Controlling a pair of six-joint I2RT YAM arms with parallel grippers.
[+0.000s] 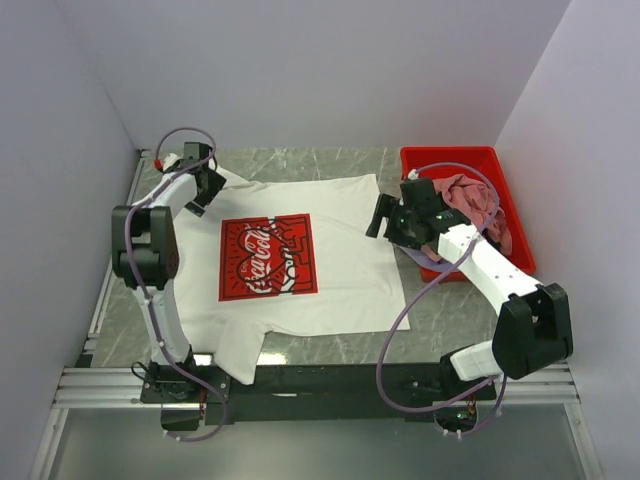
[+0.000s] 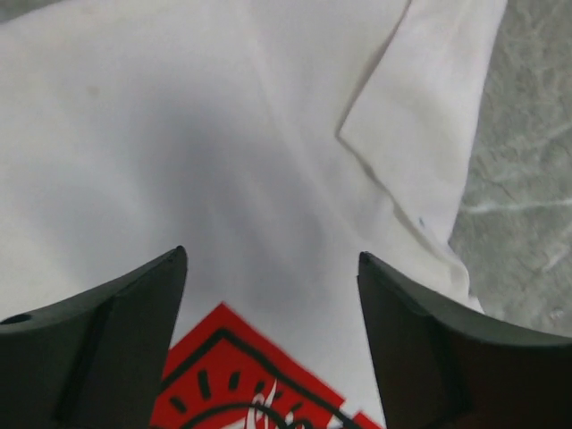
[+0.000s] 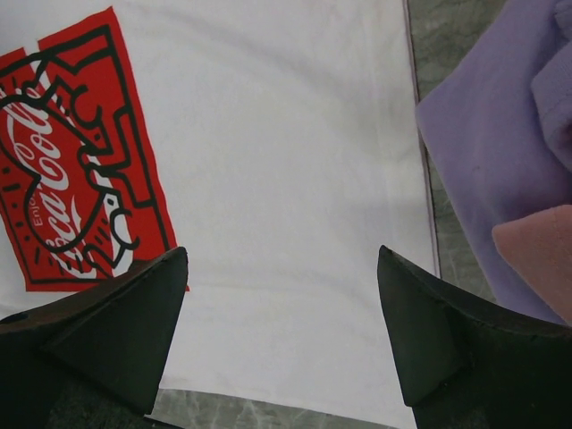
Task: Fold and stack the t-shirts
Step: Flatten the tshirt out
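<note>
Shirt (image 1: 300, 300) lies flat at the table (image 1: 450, 325) centre, print up; left pincer (image 1: 205, 185) hovers at its far sleeve, right pincer (image 1: 383, 222) at its hem by the bin (image 1: 450, 158). Left wrist: jaws wide, empty, over cloth; best pinch low at the seam. Right wrist: jaws gaping, holding nothing, hem corner below.

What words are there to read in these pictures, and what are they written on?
"Coca-Cola": white curly letters on the red square print on the chest of the white t-shirt.
A tiny word beside those letters, seen in the right wrist view: too small to read for sure.
Left wrist view: only a corner of the print shows, with no letters to read.
No other writing can be read anywhere else.
</note>
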